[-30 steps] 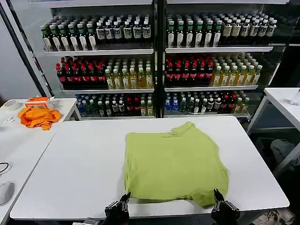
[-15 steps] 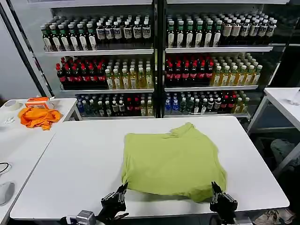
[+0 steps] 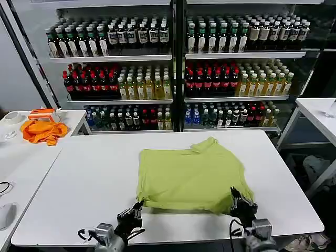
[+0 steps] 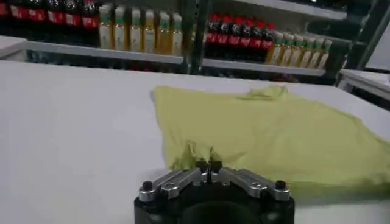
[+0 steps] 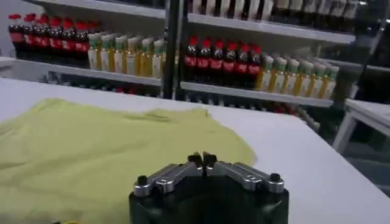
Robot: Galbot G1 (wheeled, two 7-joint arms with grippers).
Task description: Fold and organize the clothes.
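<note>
The clothes are one lime yellow-green T-shirt [image 3: 189,176] lying flat, plain face up, in the middle of the white table [image 3: 89,178]. My left gripper [image 3: 137,207] is shut on its near left hem corner, which is bunched up at the fingertips. My right gripper [image 3: 233,195] is shut on the near right corner. In the left wrist view the T-shirt [image 4: 274,131] stretches away from the shut left gripper [image 4: 208,163]. In the right wrist view the right gripper [image 5: 202,159] is closed low over the T-shirt [image 5: 91,146].
A bright orange cloth [image 3: 43,130] lies on the side table [image 3: 21,157] at the left. Shelves of bottles [image 3: 173,68] stand behind the table. Another white table [image 3: 317,113] is at the right. Bare tabletop lies left and right of the shirt.
Both grippers have moved forward from the table's near edge, carrying the shirt's near hem with them. The near edge now lies farther back and the shirt looks shorter.
</note>
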